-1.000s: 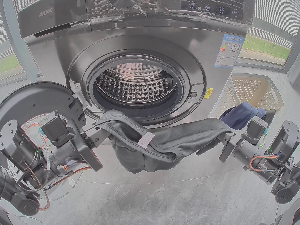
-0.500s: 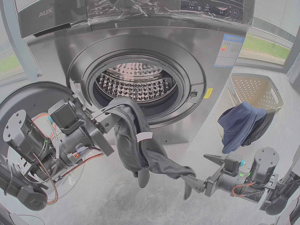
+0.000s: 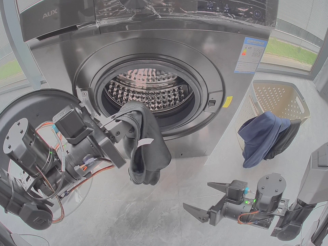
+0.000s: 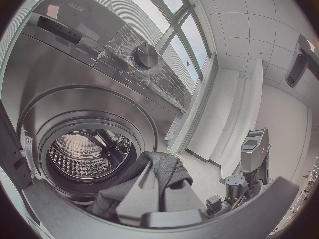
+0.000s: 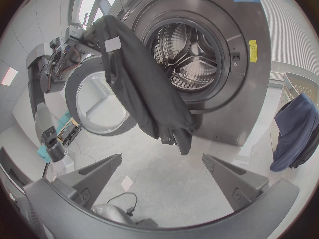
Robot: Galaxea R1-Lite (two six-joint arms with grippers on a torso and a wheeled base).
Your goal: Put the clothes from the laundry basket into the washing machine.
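Note:
My left gripper (image 3: 127,124) is shut on a dark grey garment (image 3: 147,144), which hangs from it just in front of the washing machine's open drum (image 3: 148,89). The same garment (image 4: 156,173) drapes over the left fingers, and it (image 5: 146,90) dangles above the floor with a white tag. My right gripper (image 3: 202,200) is open and empty, low over the floor to the right (image 5: 161,165). The laundry basket (image 3: 278,101) leans against the machine's right side with a navy garment (image 3: 261,137) and a black one (image 3: 285,139) hanging over its rim.
The round machine door (image 3: 37,110) stands swung open on the left, behind my left arm. Grey tiled floor (image 3: 164,216) spreads in front of the machine. A small white scrap (image 5: 127,183) and a cable (image 5: 126,199) lie on the floor.
The right gripper let go of the dark grey garment and dropped down and to the left. The garment now hangs only from the left gripper, which stayed near the drum opening.

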